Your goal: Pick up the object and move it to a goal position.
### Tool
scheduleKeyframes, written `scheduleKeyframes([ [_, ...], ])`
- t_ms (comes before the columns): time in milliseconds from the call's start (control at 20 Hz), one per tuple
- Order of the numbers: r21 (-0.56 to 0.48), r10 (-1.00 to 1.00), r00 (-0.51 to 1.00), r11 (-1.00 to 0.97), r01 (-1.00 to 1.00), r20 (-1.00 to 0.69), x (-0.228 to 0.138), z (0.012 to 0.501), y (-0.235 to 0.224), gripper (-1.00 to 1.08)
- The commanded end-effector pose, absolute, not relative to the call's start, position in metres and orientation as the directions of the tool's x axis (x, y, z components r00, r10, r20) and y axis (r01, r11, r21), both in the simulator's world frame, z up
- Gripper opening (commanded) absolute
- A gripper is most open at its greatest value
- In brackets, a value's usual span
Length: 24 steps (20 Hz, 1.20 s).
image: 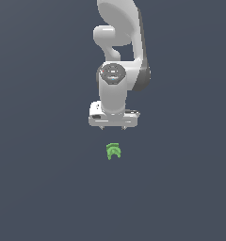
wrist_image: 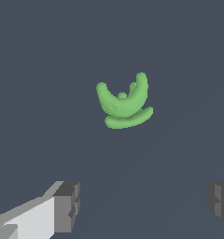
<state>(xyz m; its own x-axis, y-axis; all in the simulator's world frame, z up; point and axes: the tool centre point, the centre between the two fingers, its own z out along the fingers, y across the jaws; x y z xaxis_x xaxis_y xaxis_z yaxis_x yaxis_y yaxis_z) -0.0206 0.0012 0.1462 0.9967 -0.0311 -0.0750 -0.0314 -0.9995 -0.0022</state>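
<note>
Green and lumpy, the object (image: 114, 151) is lying on the grey tabletop (image: 39, 188) just below the gripper (image: 113, 127), apart from it. Your fingers (wrist_image: 67, 205) are standing spread wide, holding nothing. It is looking light, rigid and perhaps slick; you are best closing across its narrow middle, beside the central bump.

A: What surrounds the scene?
B: Only a flat, dark slate-blue floor (image: 35, 188), filling both views.
A: And the light?
B: Even and soft, a shade paler toward one side
</note>
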Motion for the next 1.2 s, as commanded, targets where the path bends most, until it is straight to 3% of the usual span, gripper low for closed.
scheduleKeyframes([
  [0, -0.002, -0.018, 0.997, -1.0, -0.018, -0.071, -0.017, 0.143, 0.001, 1.0],
  [700, -0.001, 0.173, 0.985, -0.985, 0.173, -0.011, 0.032, 0.099, 0.002, 1.0],
  [1150, 0.0, 0.203, 0.979, -0.979, 0.203, -0.002, 0.039, 0.09, 0.002, 1.0],
])
